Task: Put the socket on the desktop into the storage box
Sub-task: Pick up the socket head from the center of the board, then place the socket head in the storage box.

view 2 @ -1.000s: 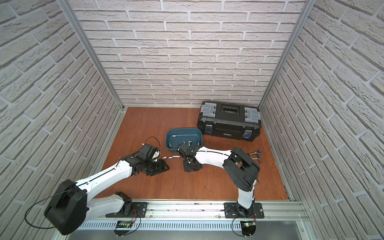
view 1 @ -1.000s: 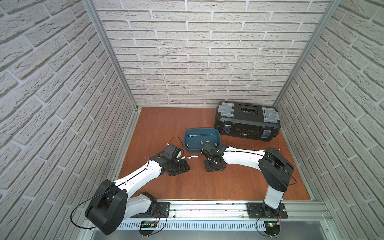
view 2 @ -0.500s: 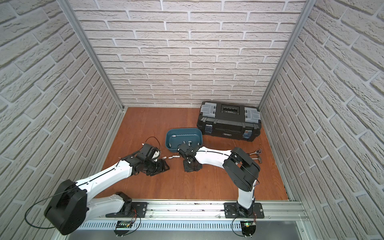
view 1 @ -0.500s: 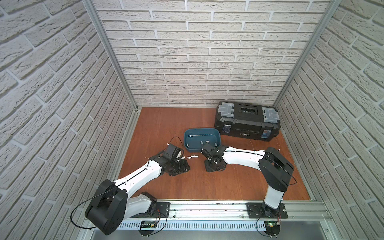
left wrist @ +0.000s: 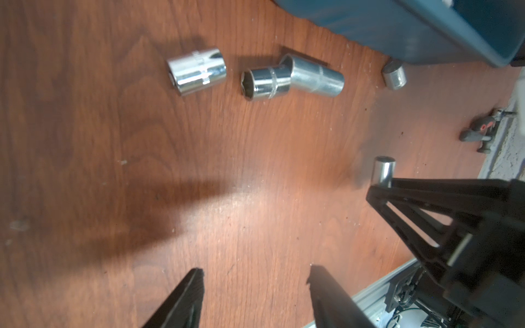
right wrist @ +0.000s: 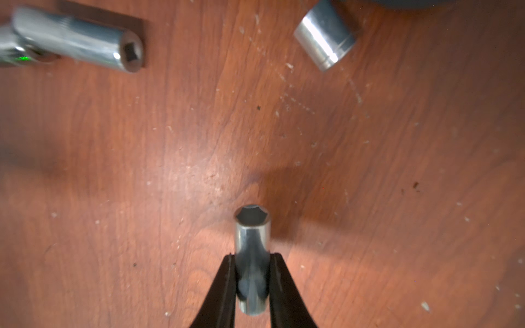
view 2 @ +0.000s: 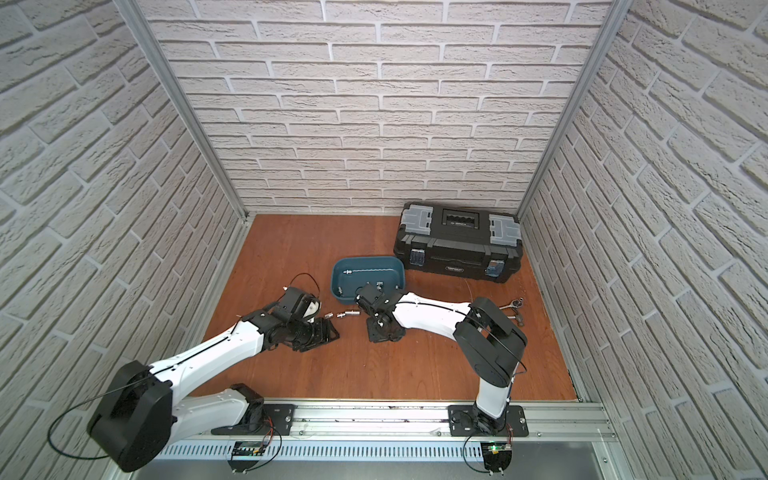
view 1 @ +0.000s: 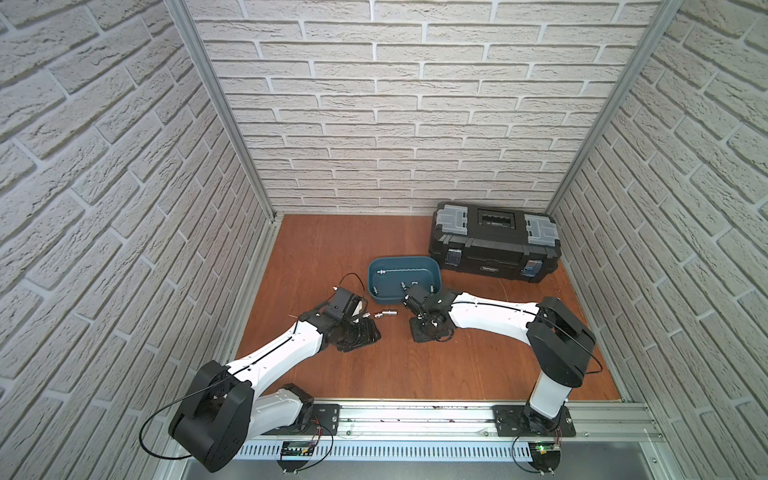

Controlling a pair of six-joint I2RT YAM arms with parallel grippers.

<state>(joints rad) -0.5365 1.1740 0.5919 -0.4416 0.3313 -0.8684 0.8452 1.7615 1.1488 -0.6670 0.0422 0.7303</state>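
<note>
Several chrome sockets lie on the reddish-brown desktop [view 1: 415, 365]. In the left wrist view a short one [left wrist: 197, 71] lies alone. Two more [left wrist: 265, 84] [left wrist: 316, 76] touch end to end, and a small one [left wrist: 394, 75] sits by the storage box wall. My right gripper [right wrist: 252, 257] is shut on a slim socket [right wrist: 252, 235], low over the wood. My left gripper [left wrist: 255, 271] is open with only bare wood between its fingers. The teal storage box [view 1: 415, 279] stands just behind both grippers and holds an extension bar and small sockets.
A black toolbox [view 1: 494, 245] with grey latches stands at the back right. A ratchet wrench [view 2: 512, 303] lies near the right wall. Brick walls close three sides, and a metal rail [view 1: 415, 415] runs along the front edge.
</note>
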